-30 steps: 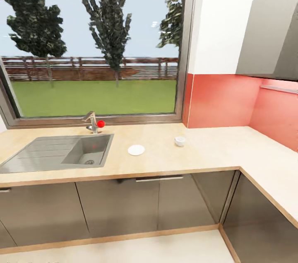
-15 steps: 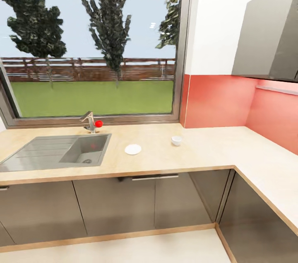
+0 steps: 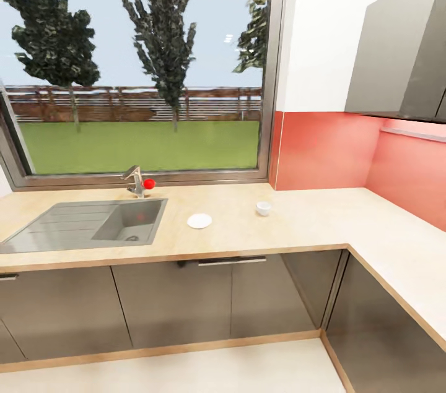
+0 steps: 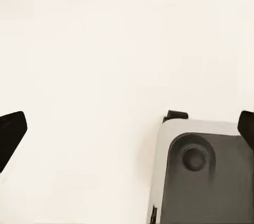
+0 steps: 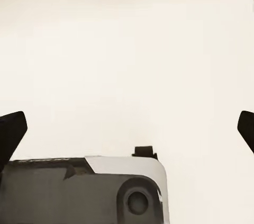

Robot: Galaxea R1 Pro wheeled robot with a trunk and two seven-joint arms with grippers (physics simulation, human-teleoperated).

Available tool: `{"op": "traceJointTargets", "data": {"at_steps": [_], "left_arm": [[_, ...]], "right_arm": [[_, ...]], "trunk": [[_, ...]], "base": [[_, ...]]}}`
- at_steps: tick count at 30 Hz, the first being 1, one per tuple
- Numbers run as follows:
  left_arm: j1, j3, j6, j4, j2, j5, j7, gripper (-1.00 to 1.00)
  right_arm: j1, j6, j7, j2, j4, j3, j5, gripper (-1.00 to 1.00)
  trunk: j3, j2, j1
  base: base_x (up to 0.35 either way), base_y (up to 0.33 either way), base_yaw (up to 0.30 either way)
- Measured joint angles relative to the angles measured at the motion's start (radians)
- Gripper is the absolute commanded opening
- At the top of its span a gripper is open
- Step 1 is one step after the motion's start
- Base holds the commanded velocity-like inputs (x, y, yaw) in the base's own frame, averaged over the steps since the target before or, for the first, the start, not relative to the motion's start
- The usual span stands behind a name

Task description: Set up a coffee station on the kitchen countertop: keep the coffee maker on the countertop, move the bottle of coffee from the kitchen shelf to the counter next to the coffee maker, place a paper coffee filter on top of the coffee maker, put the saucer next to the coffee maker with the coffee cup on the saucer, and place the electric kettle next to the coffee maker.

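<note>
Head view: kitchen countertop (image 3: 310, 229) under window, saucer (image 3: 199, 221) just beside sink's (image 3: 93, 224) right edge, coffee cup (image 3: 264, 208) apart toward corner; left wrist: left gripper (image 4: 127, 128) spread wide over pale floor; right wrist: right gripper (image 5: 127, 128) likewise wide, empty.

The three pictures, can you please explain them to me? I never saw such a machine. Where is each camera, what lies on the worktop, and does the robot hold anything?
These are simulator renders from a wheeled robot with two arms. The big picture comes from its head camera, looking at the kitchen countertop. On it lie a steel sink, a small white saucer and, apart from it to the right, a white coffee cup. The other two pictures come from cameras on the wrists, looking along the fingers. The left gripper and the right gripper are both open and hold nothing: dark fingertips sit at the picture edges, above pale floor and part of the robot's grey base.
</note>
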State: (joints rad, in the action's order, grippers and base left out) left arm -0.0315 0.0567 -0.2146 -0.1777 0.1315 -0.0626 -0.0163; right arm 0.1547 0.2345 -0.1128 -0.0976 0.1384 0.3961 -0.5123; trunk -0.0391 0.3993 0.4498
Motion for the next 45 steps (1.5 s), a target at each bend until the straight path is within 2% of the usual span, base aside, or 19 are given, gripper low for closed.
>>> {"op": "traceJointTargets", "data": {"at_steps": [5, 8, 12, 14, 17, 19, 20, 21, 22, 24, 25, 27, 28, 33, 36, 39, 43, 44, 45], "left_arm": [[-0.026, -0.029, 0.003, -0.243, 0.005, -0.001, 0.006, 1.00], [-0.030, -0.031, 0.001, -0.391, 0.023, -0.008, 0.020, 1.00], [-0.025, -0.024, -0.003, -0.565, 0.040, -0.022, 0.122, 1.00], [-0.029, 0.056, -0.009, -0.617, 0.041, -0.081, 0.222, 1.00], [-0.033, 0.109, -0.009, -0.647, 0.041, -0.115, 0.280, 1.00], [-0.028, 0.164, -0.003, -0.755, 0.041, -0.159, 0.314, 1.00], [-0.023, 0.182, -0.002, -0.802, 0.042, -0.183, 0.323, 1.00], [-0.019, 0.205, 0.003, -0.861, 0.049, -0.210, 0.415, 1.00], [-0.019, 0.211, 0.005, -0.871, 0.055, -0.214, 0.456, 1.00], [-0.019, 0.243, 0.009, -0.879, 0.071, -0.220, 0.532, 1.00], [-0.019, 0.293, 0.027, -0.886, 0.080, -0.233, 0.600, 1.00], [-0.032, 0.429, 0.197, -0.947, 0.087, -0.295, 0.770, 1.00], [-0.033, 0.460, 0.252, -1.000, 0.087, -0.299, 0.798, 1.00], [-0.034, 0.478, 0.372, -1.156, 0.085, -0.315, 0.817, 1.00], [-0.034, 0.476, 0.447, -1.219, 0.087, -0.364, 0.819, 1.00], [-0.050, 0.475, 0.511, -1.261, 0.090, -0.398, 0.817, 1.00], [-0.198, 0.472, 0.669, -1.261, 0.099, -0.388, 0.809, 1.00], [-0.244, 0.471, 0.708, -1.251, 0.102, -0.375, 0.803, 1.00], [-0.331, 0.470, 0.763, -1.224, 0.112, -0.330, 0.788, 1.00]], "right_arm": [[0.000, 0.000, -0.001, 0.001, 0.092, -0.004, 0.001, 1.00], [0.000, 0.000, -0.003, 0.001, 0.107, -0.004, 0.002, 1.00], [0.000, 0.006, -0.004, -0.001, 0.133, -0.002, 0.004, 1.00], [0.000, 0.040, -0.005, -0.005, 0.184, -0.001, 0.006, 1.00], [0.000, 0.053, -0.006, -0.006, 0.256, -0.001, 0.011, 1.00], [0.000, 0.058, -0.007, 0.000, 0.472, -0.001, 0.090, 1.00], [0.000, 0.058, -0.006, 0.005, 0.562, 0.000, 0.104, 1.00], [-0.001, 0.059, -0.006, 0.035, 0.678, 0.002, 0.116, 1.00], [0.000, 0.059, -0.006, 0.052, 0.755, 0.003, 0.118, 1.00], [0.000, 0.059, -0.006, 0.079, 0.810, 0.003, 0.119, 1.00], [0.000, 0.059, -0.004, 0.094, 0.865, 0.005, 0.120, 1.00], [0.000, 0.060, -0.001, 0.117, 1.005, 0.005, 0.118, 1.00], [0.000, 0.060, -0.001, 0.125, 1.040, 0.004, 0.117, 1.00], [0.000, 0.060, 0.000, 0.163, 1.093, 0.004, 0.117, 1.00], [0.000, 0.060, 0.000, 0.199, 1.112, 0.004, 0.118, 1.00], [0.018, 0.058, 0.001, 0.215, 1.128, 0.005, 0.118, 1.00], [0.110, 0.050, 0.004, 0.238, 1.127, 0.004, 0.121, 1.00], [0.136, 0.044, 0.010, 0.241, 1.126, 0.004, 0.121, 1.00], [0.181, -0.002, 0.037, 0.243, 1.125, 0.004, 0.119, 1.00]], "trunk": [[0.000, 0.000, 0.000], [0.000, 0.000, 0.000], [0.000, 0.000, 0.000], [0.000, 0.000, 0.000], [0.000, 0.000, 0.000], [0.000, 0.000, 0.000], [0.000, 0.000, 0.000], [0.000, 0.000, 0.000], [0.000, 0.000, 0.000], [0.000, 0.000, 0.000], [0.000, 0.000, 0.000], [0.000, 0.000, 0.000], [0.000, 0.000, 0.000], [0.000, 0.000, 0.000], [0.000, 0.000, 0.000], [0.000, 0.000, 0.000], [0.000, 0.000, 0.000], [0.000, 0.000, 0.000], [0.000, 0.000, 0.000]], "base": [[0.000, 0.000, 0.000], [0.000, 0.000, 0.000], [0.000, 0.000, 0.000], [0.000, 0.000, 0.000], [0.000, 0.000, 0.000], [0.000, 0.000, 0.000], [0.000, 0.000, 0.000], [0.000, 0.000, 0.000], [0.000, 0.000, 0.000], [0.000, 0.000, 0.000], [0.000, 0.000, 0.000], [0.000, 0.000, 0.000], [0.000, 0.000, 0.000], [0.000, 0.000, 0.000], [0.000, 0.000, 0.000], [0.000, 0.000, 0.000], [0.000, 0.000, 0.000], [0.000, 0.000, 0.000], [0.000, 0.000, 0.000]]}}
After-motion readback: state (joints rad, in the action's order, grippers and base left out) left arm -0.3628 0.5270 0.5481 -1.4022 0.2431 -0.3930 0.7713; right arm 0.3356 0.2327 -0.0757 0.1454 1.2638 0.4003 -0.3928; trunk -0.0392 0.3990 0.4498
